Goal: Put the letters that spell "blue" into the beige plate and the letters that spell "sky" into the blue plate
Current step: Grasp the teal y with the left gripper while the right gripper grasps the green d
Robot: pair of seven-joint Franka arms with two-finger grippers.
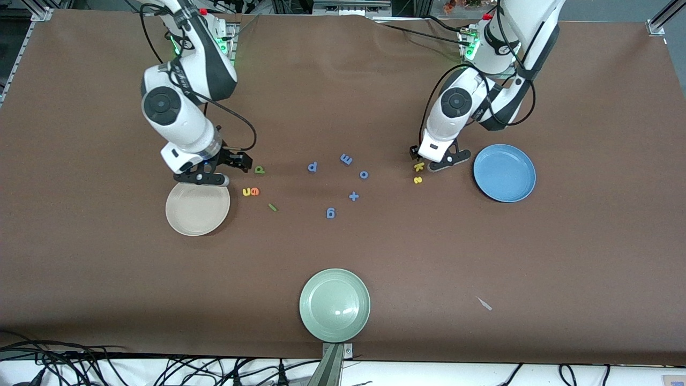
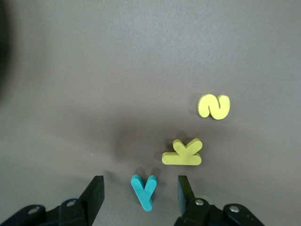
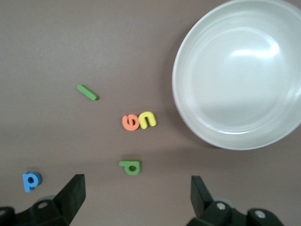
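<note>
My left gripper [image 1: 431, 161] [image 2: 139, 186] is down at the table beside the blue plate [image 1: 504, 172], open. The teal y [image 2: 146, 190] lies between its fingers with a gap on each side; the front view hides this letter. Just ahead of it lie the yellow k [image 2: 183, 154] [image 1: 419, 166] and yellow s [image 2: 214, 106] [image 1: 417, 180]. My right gripper [image 1: 214, 174] [image 3: 137, 183] hangs open over the table at the beige plate's [image 1: 177, 220] [image 3: 188, 108] rim. The green b [image 3: 131, 166] [image 1: 259, 170] lies just ahead of it. Orange e [image 3: 130, 122], yellow u [image 3: 147, 119] and green l [image 3: 87, 92] lie close by.
Blue letters p [image 1: 312, 167], m [image 1: 346, 159], o [image 1: 364, 174] and g [image 1: 330, 213] and a blue plus sign [image 1: 353, 196] are scattered mid-table. A pale green plate [image 1: 334, 304] sits near the front edge, with a small grey scrap [image 1: 484, 304] toward the left arm's end.
</note>
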